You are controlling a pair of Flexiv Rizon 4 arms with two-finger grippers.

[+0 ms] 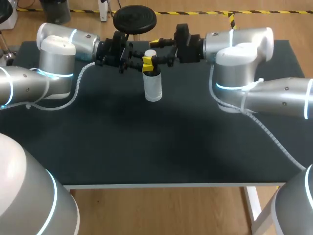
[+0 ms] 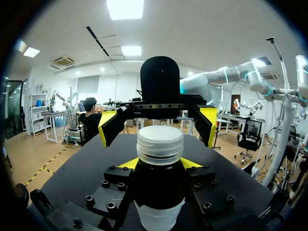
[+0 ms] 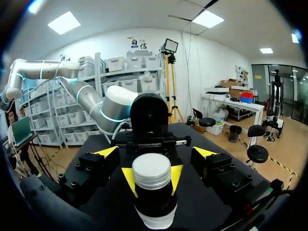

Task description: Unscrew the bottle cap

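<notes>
Head view: bottle [image 1: 153, 87] on dark table [image 1: 146, 147]

Head view: light falls evenly from overhead. The dark table [image 1: 171, 147] reflects little and carries only a broad, soft shadow across its middle. The white shell of the left arm [image 1: 56, 46], at the near left corner, is the brightest area and close to washed out. The light rings [image 1: 55, 74] on the arms glow cyan. The bottle [image 1: 153, 87] reads pale against the table.

Left wrist view: ceiling panels [image 2: 125, 8] glare white overhead. The bottle's body is backlit and almost black, while the cap [image 2: 160, 143] is well lit.

Right wrist view: overhead panels again supply the light. The cap's top is evenly lit, the bottle's body dark.
</notes>
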